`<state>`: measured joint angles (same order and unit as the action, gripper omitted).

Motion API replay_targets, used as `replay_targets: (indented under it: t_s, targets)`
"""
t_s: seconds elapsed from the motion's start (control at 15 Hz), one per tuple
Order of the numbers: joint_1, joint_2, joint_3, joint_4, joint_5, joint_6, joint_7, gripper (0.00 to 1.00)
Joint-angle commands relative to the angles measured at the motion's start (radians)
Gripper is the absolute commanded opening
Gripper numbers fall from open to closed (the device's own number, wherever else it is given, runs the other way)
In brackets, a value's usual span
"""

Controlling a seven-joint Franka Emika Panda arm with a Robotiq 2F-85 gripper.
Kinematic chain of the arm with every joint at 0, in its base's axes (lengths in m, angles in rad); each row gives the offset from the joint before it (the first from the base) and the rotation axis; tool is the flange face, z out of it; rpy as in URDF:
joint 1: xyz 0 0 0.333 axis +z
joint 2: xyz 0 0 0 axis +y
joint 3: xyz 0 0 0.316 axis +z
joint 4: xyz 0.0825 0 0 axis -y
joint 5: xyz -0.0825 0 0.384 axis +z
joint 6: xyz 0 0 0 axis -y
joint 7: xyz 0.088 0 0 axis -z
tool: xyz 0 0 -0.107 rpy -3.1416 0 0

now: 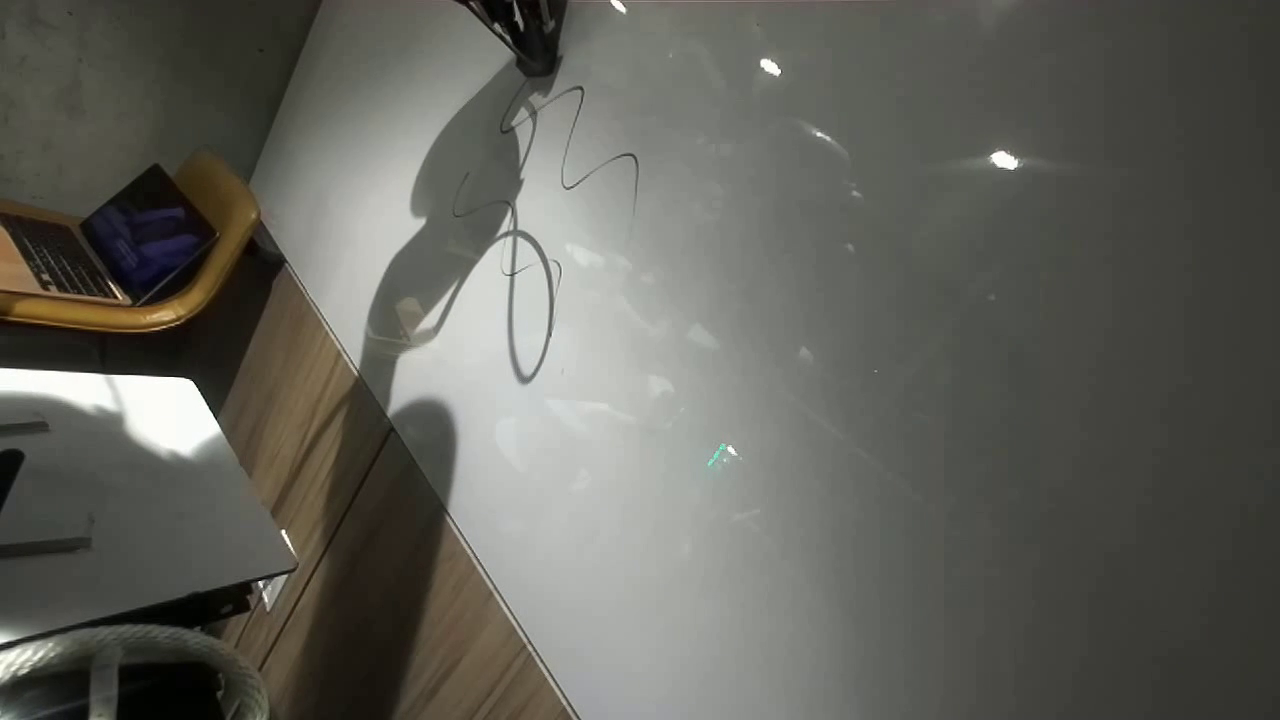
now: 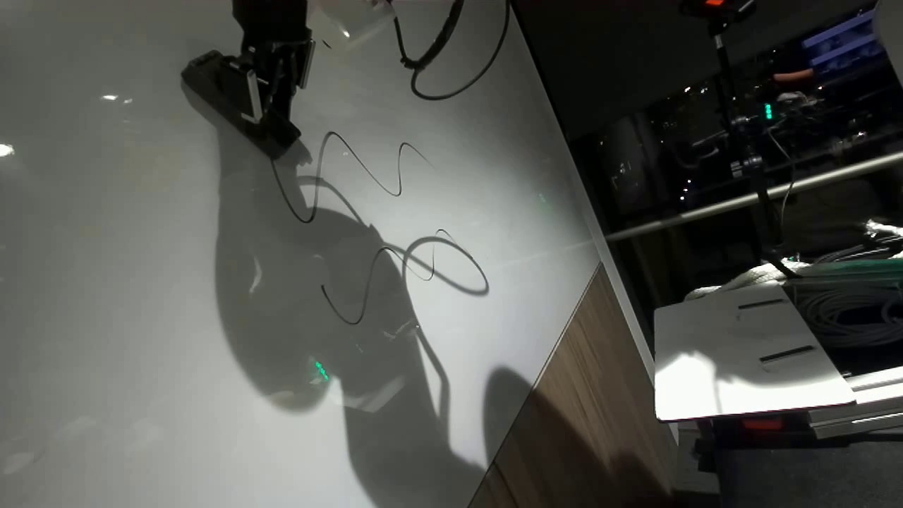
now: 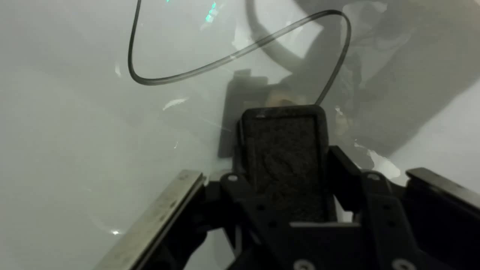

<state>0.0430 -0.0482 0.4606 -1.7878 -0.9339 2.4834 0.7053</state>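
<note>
A black rectangular block [image 3: 287, 165] with a raised rim and a rough, felt-like face fills the middle of the wrist view. My gripper [image 3: 288, 168] is shut on its two long sides, one pad [image 3: 343, 176] pressing at the right. In an exterior view the gripper [image 2: 271, 88] holds the long block [image 2: 222, 92] low at the white surface [image 2: 106, 296]; whether they touch, I cannot tell. From the block's far end runs a thin dark wavy line [image 3: 195, 70]. A second wavy line [image 2: 367, 296] lies apart from it. The gripper [image 1: 525, 30] barely shows at the top edge elsewhere.
The arm's broad shadow [image 2: 303, 282] falls across the white surface, which borders wood panelling [image 1: 350, 560]. Beyond the edge are a laptop [image 1: 150, 235] on a yellow chair [image 1: 225, 200] and a white slotted panel [image 2: 741, 353]. A black cable [image 2: 458, 92] loops beside the arm.
</note>
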Motion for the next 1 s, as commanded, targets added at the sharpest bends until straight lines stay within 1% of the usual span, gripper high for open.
replay_targets:
  t_s: [0.0,0.2,0.4,0.67,0.93]
  targets:
    - [0.057,0.058,-0.114,0.053,-0.015,0.016,-0.005,0.29]
    - [0.067,0.037,-0.175,0.015,0.011,0.045,-0.014,0.29]
    - [0.059,0.000,-0.221,-0.059,0.049,0.064,-0.009,0.29]
    - [0.036,-0.028,-0.279,-0.148,0.079,0.091,0.002,0.29]
    - [-0.001,-0.033,-0.332,-0.207,0.091,0.155,-0.006,0.29]
